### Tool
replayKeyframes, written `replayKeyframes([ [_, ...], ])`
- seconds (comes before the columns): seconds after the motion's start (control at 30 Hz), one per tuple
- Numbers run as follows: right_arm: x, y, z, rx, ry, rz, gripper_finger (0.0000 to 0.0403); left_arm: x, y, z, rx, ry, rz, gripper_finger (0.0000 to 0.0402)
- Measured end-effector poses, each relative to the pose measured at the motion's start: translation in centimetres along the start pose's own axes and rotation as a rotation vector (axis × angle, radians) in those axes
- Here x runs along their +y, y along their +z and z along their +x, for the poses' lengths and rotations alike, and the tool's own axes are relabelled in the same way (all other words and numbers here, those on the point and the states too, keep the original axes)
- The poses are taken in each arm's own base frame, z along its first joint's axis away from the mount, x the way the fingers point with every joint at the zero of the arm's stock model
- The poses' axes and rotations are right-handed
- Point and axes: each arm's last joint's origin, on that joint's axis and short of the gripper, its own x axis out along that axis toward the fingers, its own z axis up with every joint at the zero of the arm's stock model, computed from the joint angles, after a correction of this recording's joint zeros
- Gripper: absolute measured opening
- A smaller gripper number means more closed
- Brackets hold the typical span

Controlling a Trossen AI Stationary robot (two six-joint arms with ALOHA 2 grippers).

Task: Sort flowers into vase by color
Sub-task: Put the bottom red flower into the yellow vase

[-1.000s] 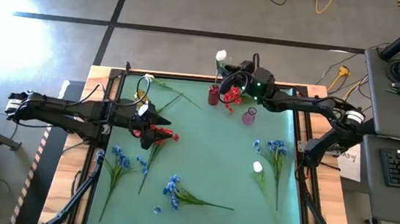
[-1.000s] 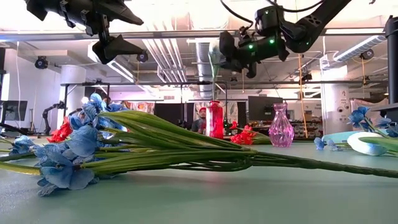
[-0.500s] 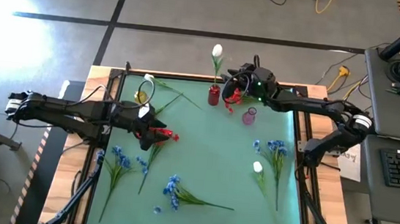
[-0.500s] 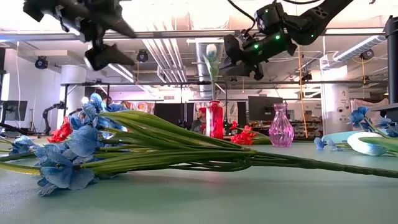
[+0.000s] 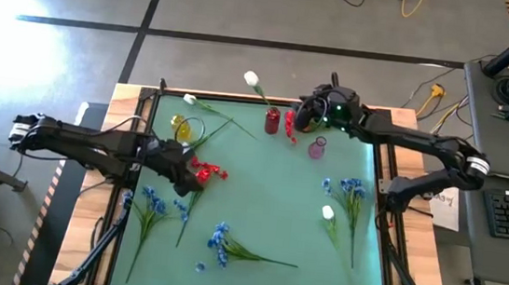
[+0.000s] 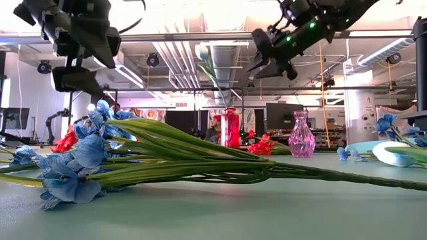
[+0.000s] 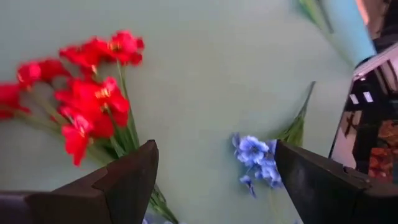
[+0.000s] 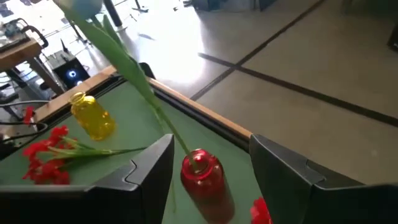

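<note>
A white tulip (image 5: 251,79) stands with its stem end in the red vase (image 5: 273,120) and leans toward the table's left; its stem (image 8: 134,74) shows in the right wrist view. My right gripper (image 5: 302,119) hovers part open just right of that vase (image 8: 202,171), touching nothing. My left gripper (image 5: 188,172) is open above the table, beside a red flower bunch (image 7: 87,93) lying flat. A yellow vase (image 5: 181,128) and a pink vase (image 5: 318,148) stand empty. Blue sprays (image 5: 150,203) and another white tulip (image 5: 327,212) lie on the mat.
More red blooms (image 5: 291,126) lie beside the red vase. Blue sprays lie near the front (image 5: 222,242) and at the right (image 5: 353,189). A white flower (image 5: 190,100) lies at the far left corner. The wooden table rim (image 5: 131,163) borders the green mat.
The right gripper has drawn back toward the table's right. The white tulip now stands free in the red vase; its bloom has tipped over toward the left while the stem end stays in the vase. The left gripper has moved slightly toward the near edge, by the red bunch.
</note>
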Motion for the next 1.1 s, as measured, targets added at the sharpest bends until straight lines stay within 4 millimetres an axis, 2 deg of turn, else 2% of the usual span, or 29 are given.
replayKeyframes([
  [0.23,1.3,0.1,-1.6,0.012,0.046,-0.029,0.0203,-0.7,-1.4,2.6,0.096,0.086,-0.100,0.0303],
  [0.53,2.2,-0.2,-1.9,0.032,0.075,-0.057,0.0203,-1.4,-2.0,5.1,0.107,0.254,-0.148,0.0297],
  [0.7,2.1,-0.5,-2.0,0.059,0.070,-0.062,0.0203,-1.0,-2.4,6.6,0.139,0.393,-0.128,0.0297],
  [0.93,2.2,-0.8,-2.1,0.087,0.070,-0.067,0.0203,-0.3,-2.8,9.3,0.151,0.462,-0.108,0.0296],
  [1.1,2.4,-0.8,-2.2,0.090,0.074,-0.069,0.0203,-0.1,-2.9,10.6,0.154,0.496,-0.103,0.0273],
])
